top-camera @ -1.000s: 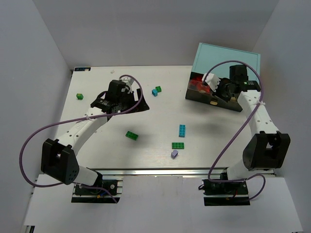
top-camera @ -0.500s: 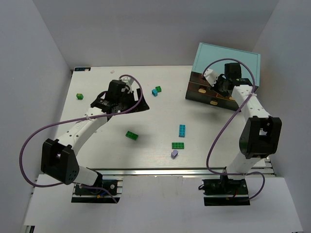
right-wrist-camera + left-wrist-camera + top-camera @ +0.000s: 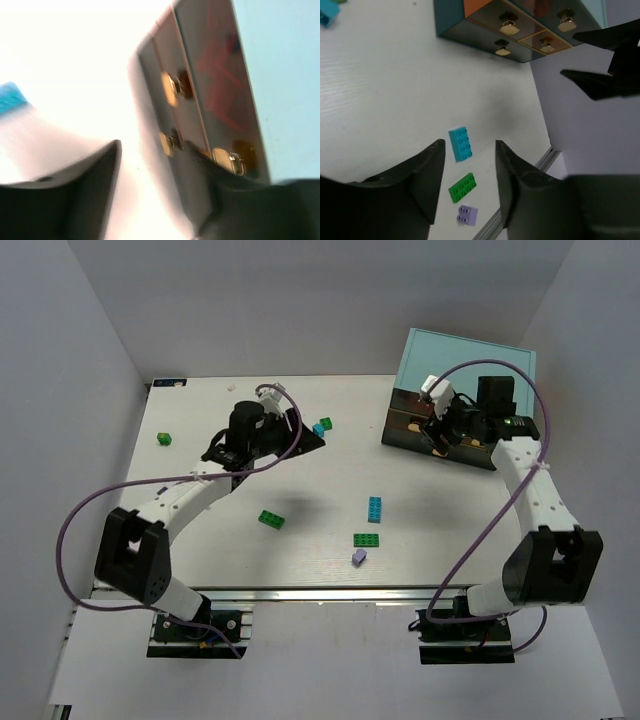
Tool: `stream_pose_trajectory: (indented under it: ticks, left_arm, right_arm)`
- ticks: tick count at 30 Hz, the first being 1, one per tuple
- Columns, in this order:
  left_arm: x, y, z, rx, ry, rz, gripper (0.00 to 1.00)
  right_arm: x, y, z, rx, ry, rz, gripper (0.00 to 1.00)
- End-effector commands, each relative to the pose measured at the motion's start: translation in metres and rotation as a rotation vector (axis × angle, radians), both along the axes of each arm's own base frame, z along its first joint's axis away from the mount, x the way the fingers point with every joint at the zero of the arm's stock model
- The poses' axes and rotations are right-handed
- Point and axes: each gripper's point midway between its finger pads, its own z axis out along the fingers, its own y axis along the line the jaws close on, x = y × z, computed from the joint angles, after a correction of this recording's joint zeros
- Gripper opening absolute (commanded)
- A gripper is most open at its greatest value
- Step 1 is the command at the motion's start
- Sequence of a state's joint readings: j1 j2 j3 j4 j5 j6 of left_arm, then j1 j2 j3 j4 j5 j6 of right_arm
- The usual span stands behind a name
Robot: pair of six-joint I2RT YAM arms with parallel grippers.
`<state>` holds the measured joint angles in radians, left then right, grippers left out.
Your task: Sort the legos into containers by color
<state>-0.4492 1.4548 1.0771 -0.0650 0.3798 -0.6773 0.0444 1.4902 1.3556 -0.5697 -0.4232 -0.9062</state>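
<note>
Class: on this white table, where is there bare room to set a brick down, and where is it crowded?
Bare: the stretch between the small cyan-and-green brick pair and the teal drawer cabinet; also the patch between the long cyan brick and the right arm. Crowded: the cabinet's front, where the right gripper hovers.

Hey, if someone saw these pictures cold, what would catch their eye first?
The light teal cabinet at the table's far right corner, with the right gripper open just in front of its drawers. Then the bright bricks scattered over the white table: a cyan brick, a green brick and a lavender brick clustered near the middle front. The left gripper hangs open over the table.
</note>
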Motion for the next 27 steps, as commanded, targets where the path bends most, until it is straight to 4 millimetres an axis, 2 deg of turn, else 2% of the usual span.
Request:
stream_pose_trajectory:
  ticks: [1, 2, 3, 4, 5, 6, 7, 8, 10, 11, 13, 14, 15, 16, 17, 18, 19, 20, 21, 22, 24, 25, 26, 27]
  left_arm:
    - [0.017, -0.034, 0.021, -0.177, -0.028, -0.065, 0.52]
    - [0.023, -0.038, 0.019, -0.21, 0.014, -0.051, 0.43]
    - [0.031, -0.049, 0.002, -0.217, 0.055, -0.05, 0.41]
    - [0.038, -0.053, -0.003, -0.233, 0.072, -0.047, 0.4]
    - [0.042, -0.064, 0.003, -0.27, 0.085, -0.059, 0.4]
    - [0.045, -0.075, 0.001, -0.284, 0.095, -0.066, 0.41]
    - [0.053, -0.085, -0.013, -0.294, 0.108, -0.071, 0.42]
    - [0.063, -0.091, -0.003, -0.332, 0.105, -0.062, 0.44]
    - [0.066, -0.113, 0.003, -0.377, 0.079, -0.086, 0.47]
    - [0.072, -0.121, -0.009, -0.381, 0.093, -0.071, 0.49]
    - [0.078, -0.139, 0.007, -0.436, 0.073, -0.071, 0.52]
    - [0.082, -0.146, -0.005, -0.457, 0.113, -0.052, 0.52]
    - [0.087, -0.151, -0.002, -0.484, 0.114, -0.028, 0.52]
    - [0.086, -0.16, 0.002, -0.52, 0.099, -0.035, 0.52]
    - [0.092, -0.165, -0.006, -0.553, 0.128, 0.002, 0.52]
    - [0.094, -0.169, -0.004, -0.58, 0.129, 0.014, 0.52]
    - [0.095, -0.174, -0.001, -0.609, 0.119, 0.02, 0.54]
    - [0.097, -0.179, -0.003, -0.624, 0.13, 0.03, 0.55]
    - [0.096, -0.189, -0.016, -0.615, 0.145, 0.035, 0.55]
    - [0.106, -0.19, -0.012, -0.62, 0.139, 0.066, 0.56]
    - [0.103, -0.205, -0.026, -0.627, 0.174, 0.082, 0.56]
    - [0.11, -0.205, -0.02, -0.649, 0.159, 0.103, 0.56]
    - [0.109, -0.211, -0.023, -0.652, 0.167, 0.107, 0.56]
    - [0.109, -0.216, -0.032, -0.646, 0.187, 0.116, 0.56]
  right_arm:
    - [-0.022, 0.037, 0.033, 0.285, 0.025, 0.022, 0.76]
    - [-0.023, 0.042, 0.039, 0.325, 0.024, 0.018, 0.86]
    - [-0.024, 0.043, 0.043, 0.355, 0.026, 0.004, 0.89]
    - [-0.023, 0.042, 0.046, 0.38, 0.029, -0.019, 0.89]
    - [-0.021, 0.042, 0.05, 0.434, 0.054, -0.081, 0.89]
    - [-0.015, 0.04, 0.059, 0.463, 0.031, -0.116, 0.89]
    - [-0.015, 0.039, 0.062, 0.487, 0.031, -0.153, 0.89]
    - [-0.014, 0.039, 0.065, 0.543, 0.061, -0.206, 0.89]
    - [-0.013, 0.039, 0.067, 0.584, 0.071, -0.25, 0.89]
    - [-0.014, 0.039, 0.068, 0.601, 0.082, -0.266, 0.89]
    - [-0.016, 0.04, 0.076, 0.658, 0.099, -0.289, 0.89]
    - [-0.016, 0.039, 0.077, 0.68, 0.106, -0.304, 0.88]
    - [-0.016, 0.039, 0.083, 0.73, 0.126, -0.333, 0.82]
    - [-0.014, 0.038, 0.09, 0.758, 0.115, -0.339, 0.62]
    - [-0.015, 0.041, 0.096, 0.786, 0.126, -0.345, 0.46]
    - [-0.014, 0.041, 0.1, 0.791, 0.121, -0.333, 0.29]
    - [-0.01, 0.032, 0.103, 0.809, 0.12, -0.362, 0.0]
    - [-0.008, 0.031, 0.11, 0.82, 0.115, -0.367, 0.0]
    - [-0.007, 0.03, 0.114, 0.833, 0.113, -0.372, 0.0]
    - [-0.005, 0.026, 0.115, 0.851, 0.122, -0.386, 0.0]
    - [-0.002, 0.022, 0.125, 0.868, 0.103, -0.383, 0.0]
    - [-0.002, 0.02, 0.129, 0.882, 0.096, -0.385, 0.0]
    - [-0.001, 0.019, 0.133, 0.888, 0.089, -0.384, 0.0]
    - [0.0, 0.017, 0.137, 0.893, 0.074, -0.381, 0.0]
